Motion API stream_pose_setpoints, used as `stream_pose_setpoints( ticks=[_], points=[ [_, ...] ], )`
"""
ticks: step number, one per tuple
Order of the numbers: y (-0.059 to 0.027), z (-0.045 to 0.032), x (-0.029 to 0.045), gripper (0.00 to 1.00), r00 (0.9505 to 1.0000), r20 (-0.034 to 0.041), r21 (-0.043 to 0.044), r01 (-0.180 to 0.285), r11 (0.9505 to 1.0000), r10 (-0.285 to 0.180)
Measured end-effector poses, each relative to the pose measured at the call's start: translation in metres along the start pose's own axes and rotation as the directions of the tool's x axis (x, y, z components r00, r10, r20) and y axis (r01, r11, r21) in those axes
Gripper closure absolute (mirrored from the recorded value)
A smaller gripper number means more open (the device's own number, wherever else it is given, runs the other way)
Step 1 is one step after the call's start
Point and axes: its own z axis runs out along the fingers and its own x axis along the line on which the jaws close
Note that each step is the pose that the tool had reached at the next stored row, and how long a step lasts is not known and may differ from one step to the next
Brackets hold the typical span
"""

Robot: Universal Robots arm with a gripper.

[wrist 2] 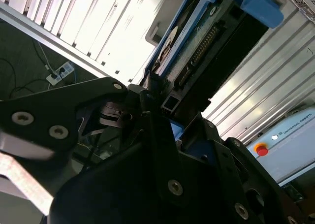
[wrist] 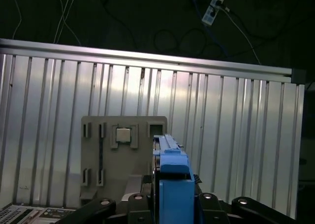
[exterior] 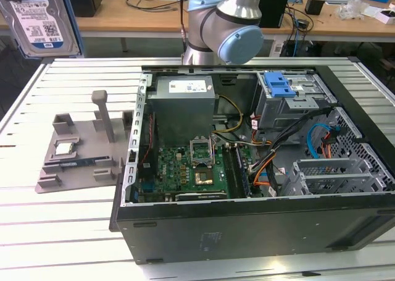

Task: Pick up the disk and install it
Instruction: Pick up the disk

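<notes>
High over table (exterior: 74,231), disk (exterior: 40,18) gripped btwn jaws.

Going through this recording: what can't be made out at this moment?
Exterior view: the disk is cut off by the top and left edges.
Second wrist view: the black body of the tool hides the disk's near end.
First wrist view: the disk stands edge-on, covering part of the grey fixture.
Exterior view: the bay under the blue bracket is hidden by it.

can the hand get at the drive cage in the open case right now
Probably yes: the case lies open upward and nothing covers the drive cage but its blue bracket. The hand is shut on the disk, though.
</notes>
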Motion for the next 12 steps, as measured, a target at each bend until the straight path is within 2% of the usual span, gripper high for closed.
stream_pose_setpoints(
  ticks=[1, 5, 10, 12],
  points=[
    [0.0003, -0.0054, -0.0002, 0.63, 1.0, 0.0, 0.0001, 0.0, 1.0, 0.0],
    [0.0008, -0.0173, -0.0006, 0.63, 1.0, 0.0, 0.0001, 0.0, 1.0, 0.0],
    [0.0009, -0.019, -0.0006, 0.63, 1.0, -0.0001, 0.0002, 0.0, 1.0, 0.0],
    [0.0006, -0.019, -0.0006, 0.63, 0.9999, -0.0045, 0.0, -0.013, 0.9999, 0.013]
  ],
)
